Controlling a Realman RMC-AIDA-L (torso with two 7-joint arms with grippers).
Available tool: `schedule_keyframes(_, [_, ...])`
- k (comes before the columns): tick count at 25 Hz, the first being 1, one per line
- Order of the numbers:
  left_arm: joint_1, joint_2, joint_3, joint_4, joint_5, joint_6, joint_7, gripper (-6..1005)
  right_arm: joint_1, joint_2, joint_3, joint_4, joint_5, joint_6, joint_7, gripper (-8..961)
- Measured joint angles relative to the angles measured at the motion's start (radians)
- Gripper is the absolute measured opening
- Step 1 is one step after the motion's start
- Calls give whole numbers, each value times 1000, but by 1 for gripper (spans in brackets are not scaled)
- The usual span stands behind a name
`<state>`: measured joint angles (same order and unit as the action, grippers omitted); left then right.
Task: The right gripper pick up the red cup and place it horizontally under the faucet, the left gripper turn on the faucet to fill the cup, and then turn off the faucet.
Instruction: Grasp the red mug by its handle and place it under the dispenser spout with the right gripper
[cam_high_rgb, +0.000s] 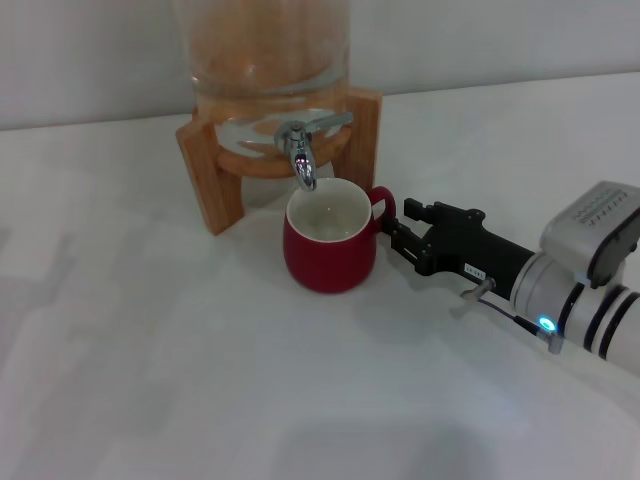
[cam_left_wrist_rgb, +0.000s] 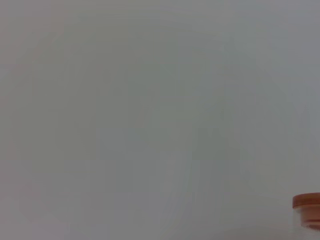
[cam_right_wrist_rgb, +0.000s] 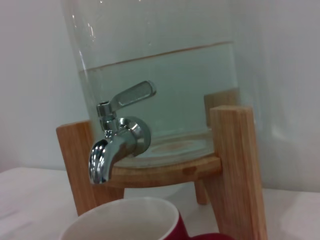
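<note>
cup (cam_high_rgb: 330, 248) under faucet (cam_high_rgb: 300, 150)

Dark-red cup (cam_high_rgb: 330, 255) with cream-white inside; chrome faucet (cam_high_rgb: 300, 150); light wooden stand (cam_high_rgb: 210, 180); black right gripper (cam_high_rgb: 400, 232); white table (cam_high_rgb: 150, 350); apparently clear glass dispenser (cam_right_wrist_rgb: 160, 75).

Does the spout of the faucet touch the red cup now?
Apart. The right wrist view shows a clear gap between the faucet spout and the red cup rim below it.

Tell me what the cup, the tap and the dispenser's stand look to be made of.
Red cup: likely glazed ceramic, thick-walled, glossy red outside, cream inside. Faucet: polished metal, apparently chrome, with mirror-like reflections. Stand: light unpainted wood with visible grain. Dispenser: clear glass, probably, with the water line showing through.
</note>
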<state>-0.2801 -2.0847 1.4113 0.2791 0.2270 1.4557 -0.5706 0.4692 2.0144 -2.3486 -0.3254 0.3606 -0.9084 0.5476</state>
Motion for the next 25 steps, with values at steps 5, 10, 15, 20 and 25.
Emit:
schedule_keyframes(5, [2, 0, 0, 0, 0, 0, 0, 876, -18, -3, -3, 0, 0, -26, 8, 378])
schedule_keyframes(10, [2, 0, 0, 0, 0, -1, 0, 876, -43, -7, -2, 0, -7, -59, 15, 378])
schedule_keyframes(15, [2, 0, 0, 0, 0, -3, 1, 876, -56, -9, 1, 8, -9, -83, 19, 378])
schedule_keyframes(20, [0, 0, 0, 0, 0, -5, 3, 876, -62, -14, 4, 12, -9, -94, 22, 378])
schedule_keyframes(25, [-4, 0, 0, 0, 0, -7, 4, 876, -62, -19, 6, 14, -9, -100, 24, 378])
